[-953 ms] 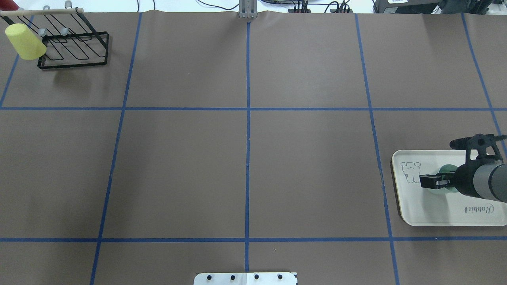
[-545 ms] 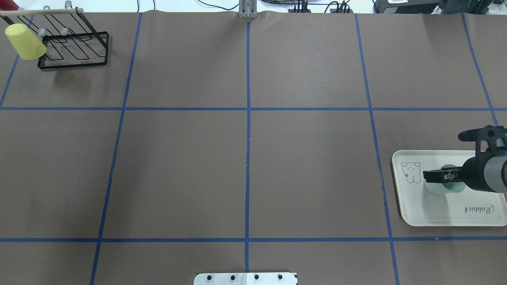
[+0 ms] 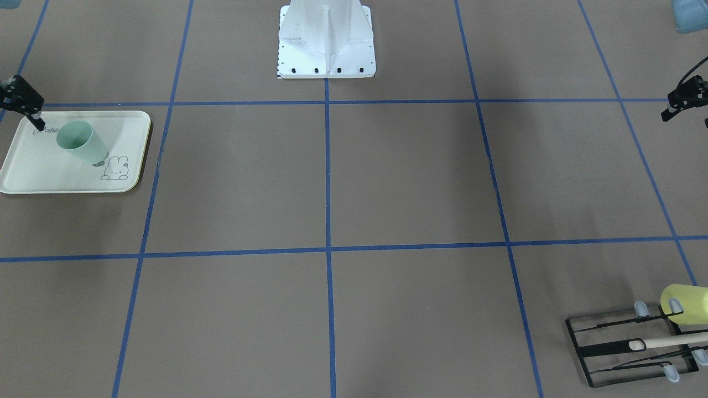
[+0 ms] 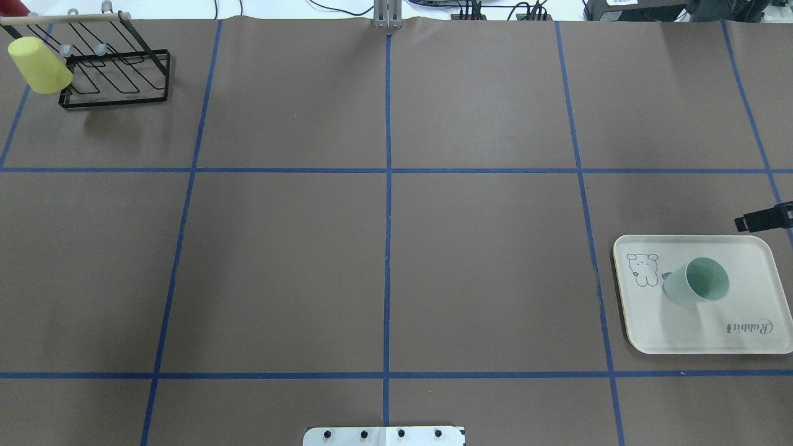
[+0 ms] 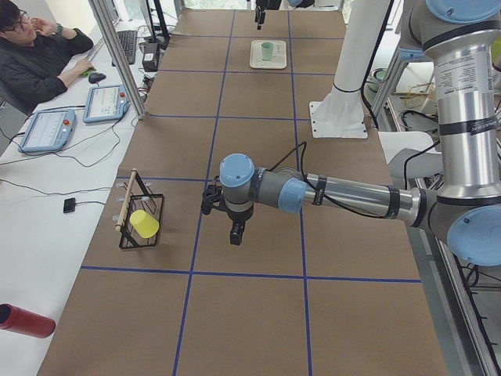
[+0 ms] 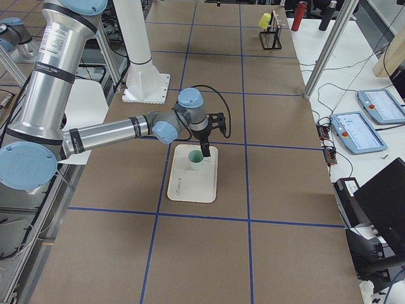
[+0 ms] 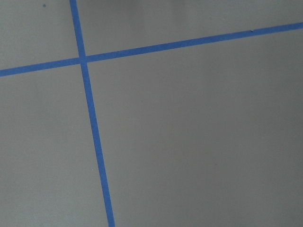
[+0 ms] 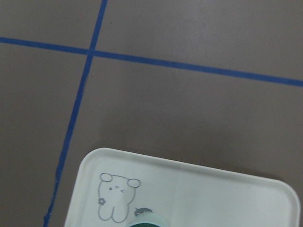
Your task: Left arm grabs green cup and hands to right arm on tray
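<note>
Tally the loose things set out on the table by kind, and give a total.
Cups: 2, the green cup and the yellow cup
Trays: 1, the tray
Racks: 1, the black wire rack
Total: 4

Silver-grey tubular left arm (image 5: 352,196), identical right arm (image 6: 104,134), pale blue joint caps (image 5: 236,170), black cables (image 5: 291,149), white pedestal base (image 3: 326,44)
</note>
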